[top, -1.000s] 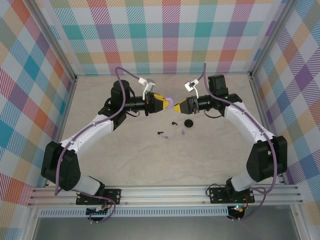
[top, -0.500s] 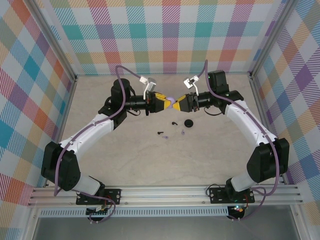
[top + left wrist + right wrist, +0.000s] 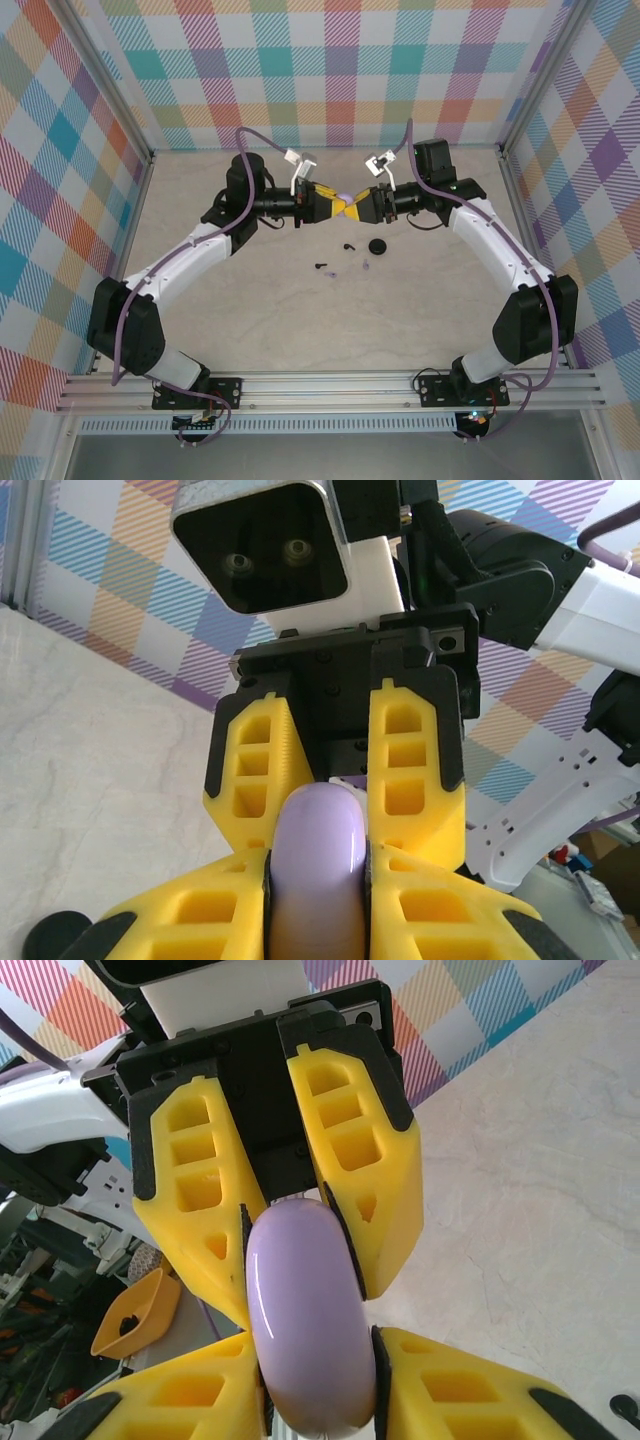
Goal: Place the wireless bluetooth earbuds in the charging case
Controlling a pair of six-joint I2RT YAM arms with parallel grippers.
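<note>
Where the two arms meet above the pale marbled worktop (image 3: 260, 330), nearer its far edge and about midway between its left and right edges, a glossy, rounded, pale lavender charging case (image 3: 318, 860) is held off the surface. The yellow ribbed left fingers (image 3: 332, 206) are clamped on one end of it, with their pads pressed against its sides. The yellow ribbed right fingers (image 3: 358, 209) are set around the opposite end and lie close against it; whether they press on it cannot be told.

Nearer the middle of the worktop, the tiny stemmed earbuds are seen lying loose, all apart from the held case. One black earbud (image 3: 347, 245) lies just left of a flat round black case (image 3: 377, 246), and a second black earbud (image 3: 322, 266) lies a little nearer the near edge. The pale lavender earbuds (image 3: 365, 266) lie beside these, too small for their pose to be made out.
</note>
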